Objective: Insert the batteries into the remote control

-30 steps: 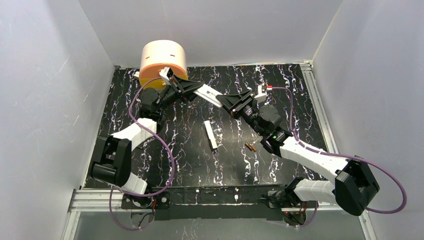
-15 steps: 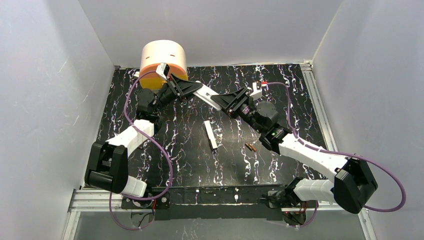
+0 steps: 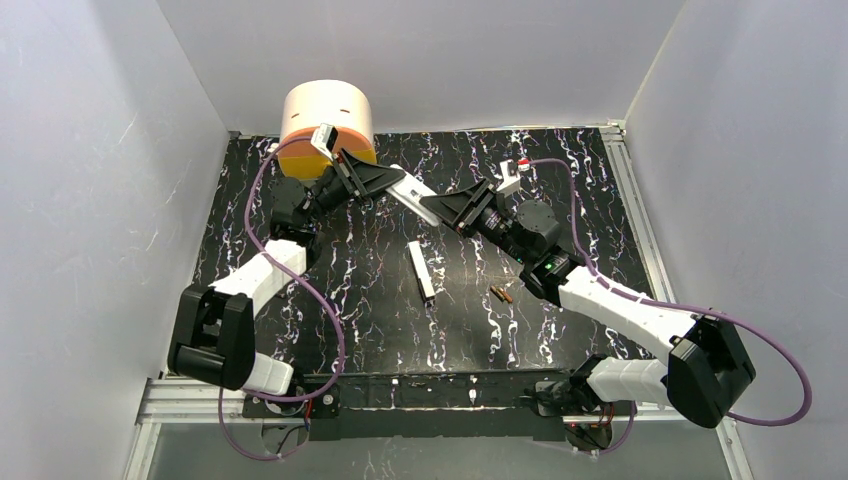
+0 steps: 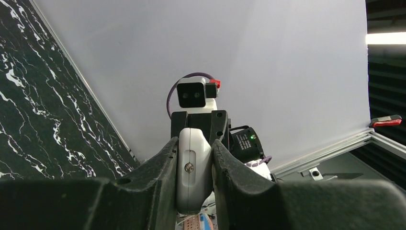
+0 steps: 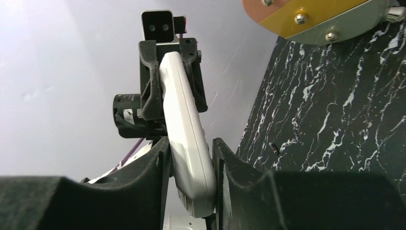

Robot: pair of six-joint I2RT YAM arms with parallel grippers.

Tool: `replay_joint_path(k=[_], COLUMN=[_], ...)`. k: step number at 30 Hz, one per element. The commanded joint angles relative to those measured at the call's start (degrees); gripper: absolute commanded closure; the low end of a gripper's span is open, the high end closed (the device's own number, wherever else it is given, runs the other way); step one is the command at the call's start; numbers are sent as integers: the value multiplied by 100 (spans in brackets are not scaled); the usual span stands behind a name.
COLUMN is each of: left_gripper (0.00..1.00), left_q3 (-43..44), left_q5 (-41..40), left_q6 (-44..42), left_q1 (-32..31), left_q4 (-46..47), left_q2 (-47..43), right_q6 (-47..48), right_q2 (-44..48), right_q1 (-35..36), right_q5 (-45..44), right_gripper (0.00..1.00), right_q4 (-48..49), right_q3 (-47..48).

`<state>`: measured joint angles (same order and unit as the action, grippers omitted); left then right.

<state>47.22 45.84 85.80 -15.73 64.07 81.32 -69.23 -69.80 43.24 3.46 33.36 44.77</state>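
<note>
Plainly, the remote (image 3: 411, 190) hung off the table (image 3: 460, 335) in the upper middle of the top view, slanting down to the right between the two grippers. The left gripper (image 3: 392, 180) was clamped narrow on its upper-left end; its wrist view showed the white body pinched edge-on between both fingers (image 4: 160, 165). The right gripper (image 3: 433, 205) was closed on the lower-right end, its fingers (image 5: 160, 158) pressed to either side of the remote (which sat a little askew in them). The batteries (image 3: 501, 294) lay together on the table right of centre, below the right gripper and well apart from the remote. A white bar (image 3: 421, 270) lay near them to the left, at the frame's centre. A peach drum (image 3: 326, 118) stood at the table's upper-left corner, just behind the left gripper.
</note>
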Motion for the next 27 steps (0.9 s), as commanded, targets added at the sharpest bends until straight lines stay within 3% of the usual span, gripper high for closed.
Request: replay_joint_path(k=[1, 5, 10, 14, 17, 20, 23, 27], left_gripper=[100, 100, 100, 100, 100, 100, 100, 100], left_q3=[285, 318, 487, 597, 675, 758, 788, 755], left_q5=[369, 500, 883, 1273, 1543, 1901, 2192, 2370], left_q6=[-54, -150, -418, -619, -628, -611, -606, -659], left_q1=[-89, -88, -86, -75, -70, -71, -66, -66], left_q4=[571, 598, 476, 147, 17, -19, -21, -63], left_q2=[-536, -587, -606, -513, -436, -369, -354, -375], right_q6=[182, 328, 636, 978, 1428, 2228, 2915, 3162], right_q2=[-189, -213, -178, -42, -42, -104, -232, -510], right_q1=[-67, -92, -394, -908, -1112, -1130, -1129, -1118], right_q5=[96, 197, 972, 2092, 3296, 4063, 4561, 4948], right_gripper=[63, 63, 26, 11, 8, 8, 12, 19], right_q4=[-136, -33, 183, 433, 363, -461, -1198, -1477], right_q3=[23, 15, 53, 67, 319, 730, 1100, 1401])
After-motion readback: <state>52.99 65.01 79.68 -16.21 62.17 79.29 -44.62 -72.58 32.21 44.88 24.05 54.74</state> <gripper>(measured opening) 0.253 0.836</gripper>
